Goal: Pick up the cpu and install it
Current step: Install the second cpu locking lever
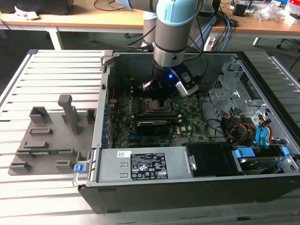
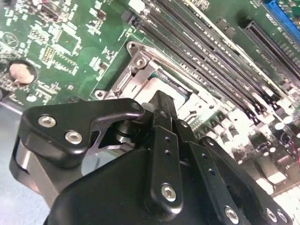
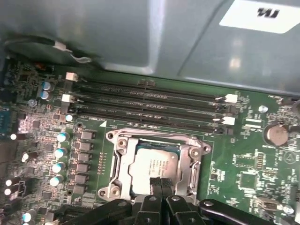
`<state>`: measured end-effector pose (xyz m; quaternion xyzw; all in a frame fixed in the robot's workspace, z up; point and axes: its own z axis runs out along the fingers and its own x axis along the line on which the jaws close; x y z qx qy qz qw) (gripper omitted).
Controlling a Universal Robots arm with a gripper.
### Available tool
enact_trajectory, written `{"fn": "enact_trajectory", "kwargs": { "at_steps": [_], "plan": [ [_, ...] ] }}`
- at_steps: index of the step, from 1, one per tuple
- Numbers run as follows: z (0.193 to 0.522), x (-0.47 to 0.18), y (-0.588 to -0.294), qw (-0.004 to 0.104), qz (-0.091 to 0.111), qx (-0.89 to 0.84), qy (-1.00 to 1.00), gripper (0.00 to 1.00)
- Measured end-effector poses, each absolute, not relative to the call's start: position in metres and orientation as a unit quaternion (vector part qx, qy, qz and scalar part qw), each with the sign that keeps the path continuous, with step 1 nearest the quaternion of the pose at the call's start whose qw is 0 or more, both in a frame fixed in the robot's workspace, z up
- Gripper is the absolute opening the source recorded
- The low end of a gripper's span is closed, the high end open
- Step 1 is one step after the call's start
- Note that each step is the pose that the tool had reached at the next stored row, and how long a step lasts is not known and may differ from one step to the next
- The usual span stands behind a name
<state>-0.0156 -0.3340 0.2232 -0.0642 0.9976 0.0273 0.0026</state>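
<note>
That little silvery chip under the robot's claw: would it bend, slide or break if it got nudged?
The cpu looks like a flat, rigid plate with a metal top, so it probably won't bend. It lies level inside the socket frame, which likely keeps it from sliding. Its smooth top may be slippery to grip, and the gripper hovers above it, so a skewed push might harm it.

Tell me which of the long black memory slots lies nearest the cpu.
The slot bordering the socket frame that holds the cpu; the other slots lie beyond it.
</note>
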Motion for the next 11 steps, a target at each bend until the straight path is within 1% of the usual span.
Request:
{"fn": "enact_trajectory", "kwargs": {
  "at_steps": [4,11],
  "plan": [
    [0.256,-0.016,-0.331,0.002,0.021,-0.064,0.998,0.11],
    [0.258,-0.016,-0.331,0.002,0.021,-0.064,0.998,0.11]
  ]
}}
